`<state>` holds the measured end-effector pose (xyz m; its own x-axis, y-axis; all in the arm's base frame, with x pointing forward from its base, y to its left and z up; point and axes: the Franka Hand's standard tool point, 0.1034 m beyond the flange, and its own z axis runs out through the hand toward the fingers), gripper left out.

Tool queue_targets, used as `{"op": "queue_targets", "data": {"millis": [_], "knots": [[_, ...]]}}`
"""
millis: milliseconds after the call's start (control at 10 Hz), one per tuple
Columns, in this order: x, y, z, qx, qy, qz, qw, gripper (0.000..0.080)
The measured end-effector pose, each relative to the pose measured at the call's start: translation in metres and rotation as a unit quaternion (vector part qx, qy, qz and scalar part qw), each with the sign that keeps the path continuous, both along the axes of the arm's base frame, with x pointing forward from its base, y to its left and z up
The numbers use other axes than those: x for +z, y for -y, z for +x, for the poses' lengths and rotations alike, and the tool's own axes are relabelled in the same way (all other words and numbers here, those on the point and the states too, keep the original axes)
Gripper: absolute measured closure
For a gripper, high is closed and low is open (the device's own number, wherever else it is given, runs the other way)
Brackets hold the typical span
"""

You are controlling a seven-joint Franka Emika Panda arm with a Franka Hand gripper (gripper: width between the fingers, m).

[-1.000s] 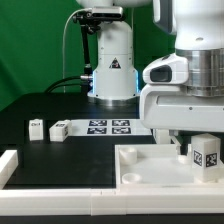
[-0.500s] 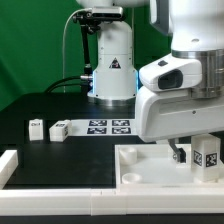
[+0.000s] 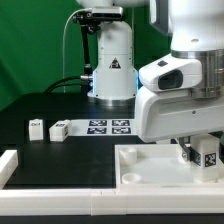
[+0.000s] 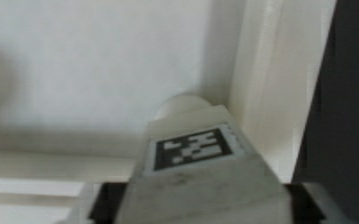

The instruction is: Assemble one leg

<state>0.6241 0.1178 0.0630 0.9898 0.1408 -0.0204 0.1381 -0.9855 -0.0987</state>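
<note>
My gripper [image 3: 200, 150] is shut on the leg [image 3: 208, 156], a small white post with a black-and-white tag. It holds the leg at the near right corner of the white square panel [image 3: 150, 165] in the exterior view. In the wrist view the leg [image 4: 194, 150] stands between my dark fingers [image 4: 108, 202], pointing down at the panel's floor [image 4: 87, 80] beside its raised rim [image 4: 265, 80]. I cannot tell whether the leg's tip touches the panel. Two more legs [image 3: 36, 127] [image 3: 60, 129] lie on the black table at the exterior view's left.
The marker board [image 3: 108, 126] lies at the back middle, before the arm's base [image 3: 112, 70]. A white raised border [image 3: 8, 165] runs along the table's front left and front edge [image 3: 60, 197].
The arm's body has shifted toward the exterior view's left and the wrist has turned, and the gripper has closed on the leg at the panel's corner. Over the last half second the leg stayed at the same height.
</note>
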Motion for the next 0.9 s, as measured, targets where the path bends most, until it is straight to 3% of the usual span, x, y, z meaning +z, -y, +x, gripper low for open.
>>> {"op": "queue_targets", "data": {"millis": [100, 300, 400, 800, 900], "knots": [[0.0000, 0.0000, 0.0000, -0.018, -0.002, 0.000, 1.000, 0.0511], [0.0000, 0.0000, 0.0000, -0.044, -0.004, -0.001, 0.999, 0.0511], [0.0000, 0.0005, 0.0002, -0.117, -0.012, 0.001, 0.993, 0.0511], [0.0011, 0.0001, 0.0007, -0.440, -0.038, -0.008, 0.897, 0.0511], [0.0002, 0.0003, 0.0002, -0.521, -0.047, -0.011, 0.852, 0.0509]]}}
